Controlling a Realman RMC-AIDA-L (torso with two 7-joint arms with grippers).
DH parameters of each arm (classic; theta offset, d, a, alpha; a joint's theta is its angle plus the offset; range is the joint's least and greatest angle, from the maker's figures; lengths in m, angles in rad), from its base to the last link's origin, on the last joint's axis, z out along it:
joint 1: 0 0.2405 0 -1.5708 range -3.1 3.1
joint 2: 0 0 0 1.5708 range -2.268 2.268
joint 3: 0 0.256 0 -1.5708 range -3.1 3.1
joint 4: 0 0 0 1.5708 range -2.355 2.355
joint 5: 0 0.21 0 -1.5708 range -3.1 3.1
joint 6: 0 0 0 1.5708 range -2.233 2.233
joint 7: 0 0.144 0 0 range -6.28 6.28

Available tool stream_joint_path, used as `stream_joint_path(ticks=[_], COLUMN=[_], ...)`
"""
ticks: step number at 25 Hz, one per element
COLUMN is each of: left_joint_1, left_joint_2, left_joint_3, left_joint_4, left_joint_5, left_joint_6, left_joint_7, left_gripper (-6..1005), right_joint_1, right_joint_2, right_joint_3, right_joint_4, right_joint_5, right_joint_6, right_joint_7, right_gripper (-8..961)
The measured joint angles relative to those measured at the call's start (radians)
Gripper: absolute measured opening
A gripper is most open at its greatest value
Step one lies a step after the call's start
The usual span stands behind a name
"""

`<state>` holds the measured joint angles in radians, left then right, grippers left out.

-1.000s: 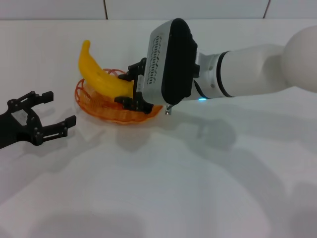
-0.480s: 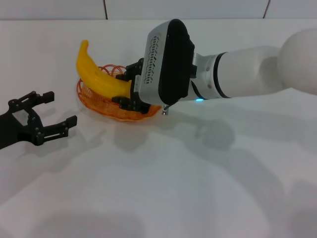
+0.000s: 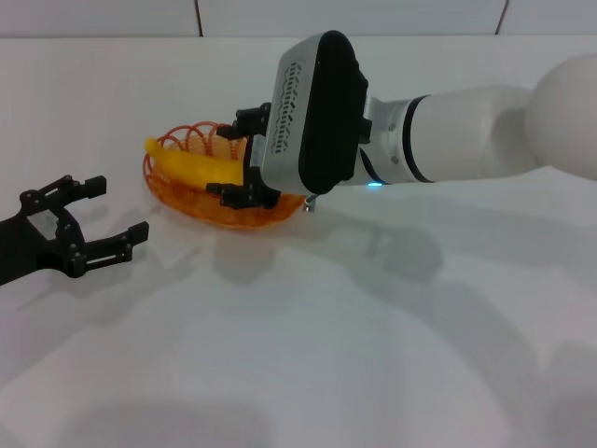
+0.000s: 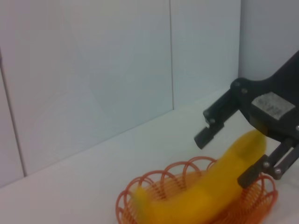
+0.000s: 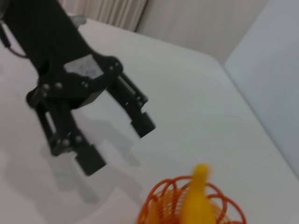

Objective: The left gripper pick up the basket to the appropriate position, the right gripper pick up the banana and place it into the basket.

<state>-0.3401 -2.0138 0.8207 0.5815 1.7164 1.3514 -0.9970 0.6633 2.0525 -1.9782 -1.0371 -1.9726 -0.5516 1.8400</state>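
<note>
Right tool (image 3: 235, 159) spread wide, fingers straddling smooth yellow banana (image 3: 198, 168) lying in orange wire-loop basket (image 3: 187, 199) on white worktop (image 3: 308, 317). Left tool (image 3: 89, 217) hovering open, empty, near basket.

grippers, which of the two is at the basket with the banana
The right gripper: its fingers straddle the banana lying in the basket. The left gripper hovers open above the table, apart from the basket.

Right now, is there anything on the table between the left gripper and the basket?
No. In the head view the stretch between the left gripper and the basket is bare white table; the right wrist view shows the same.
</note>
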Motion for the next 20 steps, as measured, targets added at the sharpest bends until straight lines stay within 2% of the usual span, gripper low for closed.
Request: stream_joint_path(ticks=[3,7,11,14,20], left_joint_1=[0.0,0.003,0.008,0.009,0.009], left_joint_2=[0.0,0.0,0.0,0.0,0.0], left_joint_3=[0.0,0.0,-0.001,-0.001,-0.007], left_joint_4=[0.0,0.0,0.0,0.0,0.0], left_joint_5=[0.002,0.002,0.002,0.002,0.002], left_joint_6=[0.0,0.0,0.0,0.0,0.0], left_joint_7=[0.0,0.0,0.0,0.0,0.0], left_gripper=[907,907,907,907,907], right_joint_1=[-0.018,-0.079,-0.146,-0.186,-0.228], right_joint_2=[-0.001,-0.008,-0.012,-0.011,-0.013], right_joint_3=[-0.001,0.001,0.035,0.111,0.263], right_joint_4=[-0.024,-0.107,-0.191,-0.222,-0.204], right_joint_5=[0.0,-0.004,-0.007,0.014,0.18], right_joint_6=[0.013,0.006,-0.056,-0.171,-0.399], right_joint_7=[0.0,-0.001,-0.016,-0.056,-0.212], right_gripper=[645,796,826,833,829])
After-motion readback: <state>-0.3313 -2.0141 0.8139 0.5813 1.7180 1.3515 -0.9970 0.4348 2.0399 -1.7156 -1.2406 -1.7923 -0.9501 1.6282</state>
